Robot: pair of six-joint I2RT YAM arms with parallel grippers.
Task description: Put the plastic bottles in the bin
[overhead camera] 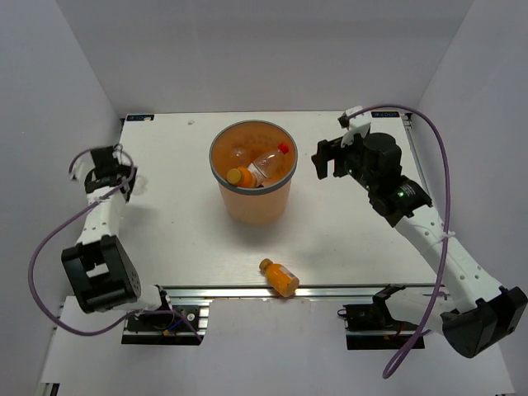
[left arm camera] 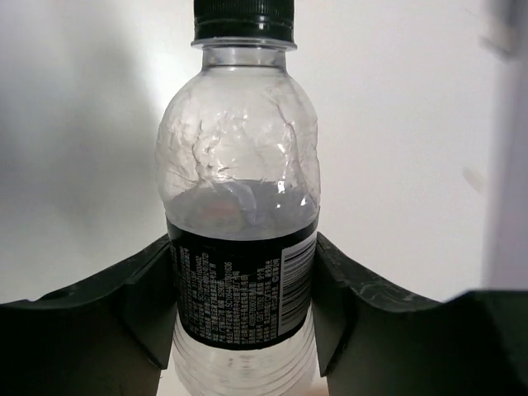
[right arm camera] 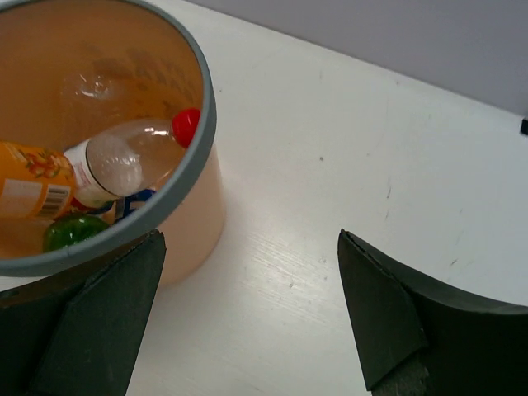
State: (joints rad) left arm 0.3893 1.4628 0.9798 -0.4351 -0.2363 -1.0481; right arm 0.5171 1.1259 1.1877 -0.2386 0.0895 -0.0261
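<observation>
So your left gripper [left arm camera: 243, 289] is way out to the left of the bin [overhead camera: 256, 206], with both fingers [left arm camera: 132, 313] pressed against the dark label of a clear bottle [left arm camera: 239, 165]. Looks like a real pinch, not just hovering around it. That bottle is thin and already crinkled above the label, and the hold sits low on the body. My guess is a quick swing toward the bin could make it swivel between the fingers or squirt out. I'd also watch the height when you come in over the rim. The bin looks light, so clipping its left side with the bottle's base could shove or tip it and dump the red-capped bottle [overhead camera: 268, 161], the orange-labelled one [overhead camera: 241, 176] and the green one [right arm camera: 70, 231] lying inside. Your right gripper [right arm camera: 252, 305] is spread wide with nothing in it, parked just right of the bin near the rim. If the left arm overshoots across the opening, those two could bump. One more orange bottle [overhead camera: 279, 277] lies on its side in front of the bin, close to the table [overhead camera: 181, 239] edge, and a nudge could roll it off.
</observation>
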